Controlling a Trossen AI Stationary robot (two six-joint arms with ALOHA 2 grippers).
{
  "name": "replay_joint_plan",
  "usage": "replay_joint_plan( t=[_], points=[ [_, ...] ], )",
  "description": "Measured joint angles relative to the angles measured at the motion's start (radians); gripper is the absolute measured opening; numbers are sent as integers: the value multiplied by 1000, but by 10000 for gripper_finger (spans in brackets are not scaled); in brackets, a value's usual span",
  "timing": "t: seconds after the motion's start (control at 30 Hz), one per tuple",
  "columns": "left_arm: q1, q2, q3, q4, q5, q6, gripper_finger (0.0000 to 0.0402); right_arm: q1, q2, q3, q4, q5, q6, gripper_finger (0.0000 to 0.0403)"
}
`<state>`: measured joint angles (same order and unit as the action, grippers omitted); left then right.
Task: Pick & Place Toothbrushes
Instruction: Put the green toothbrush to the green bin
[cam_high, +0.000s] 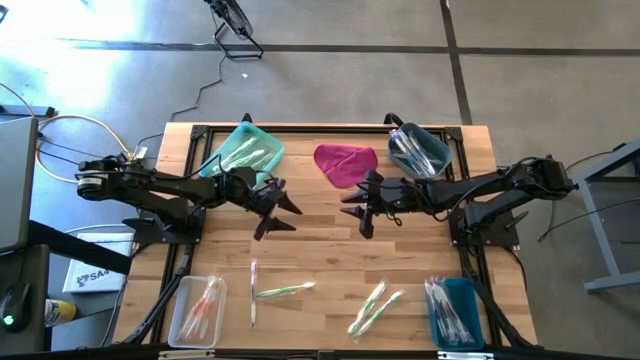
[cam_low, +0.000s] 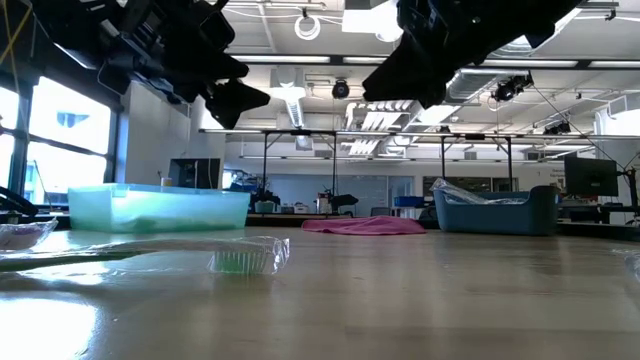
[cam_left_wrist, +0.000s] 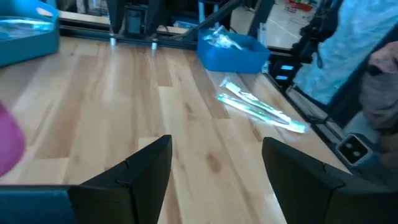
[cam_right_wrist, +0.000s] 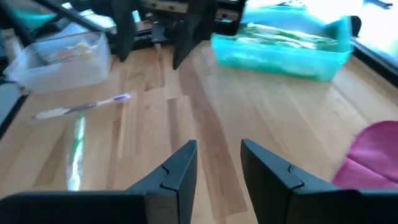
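Loose toothbrushes in clear wrappers lie flat on the wooden table near its front: a white one (cam_high: 253, 292), a green one (cam_high: 284, 290) and a green pair (cam_high: 374, 306), which also shows in the left wrist view (cam_left_wrist: 261, 109). My left gripper (cam_high: 282, 220) hovers open above the table's middle, left of centre, with nothing between its fingers (cam_left_wrist: 143, 168). Facing it from the right, my right gripper (cam_high: 355, 213) also hovers with a narrower gap and nothing between its fingers (cam_right_wrist: 180, 165). Both are well clear of the table top.
A teal bin (cam_high: 245, 150) at the far left and a blue-grey bin (cam_high: 418, 150) at the far right hold toothbrushes. A clear bin (cam_high: 195, 310) stands near left, a blue bin (cam_high: 455, 312) near right. A magenta cloth (cam_high: 345, 163) lies far centre.
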<state>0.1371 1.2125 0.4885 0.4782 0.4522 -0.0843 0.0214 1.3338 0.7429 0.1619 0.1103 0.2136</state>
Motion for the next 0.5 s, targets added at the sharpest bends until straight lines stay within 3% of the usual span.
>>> replay_joint_plan(
  t=[0.17, 0.5],
  points=[
    [0, 0, 0, -1, -75, -4, 246, -3, -25, -2, 0, -10, -22, 116],
    [0, 0, 0, -7, -81, -4, 246, -31, -239, -2, -121, -61, -101, 116]
  ],
)
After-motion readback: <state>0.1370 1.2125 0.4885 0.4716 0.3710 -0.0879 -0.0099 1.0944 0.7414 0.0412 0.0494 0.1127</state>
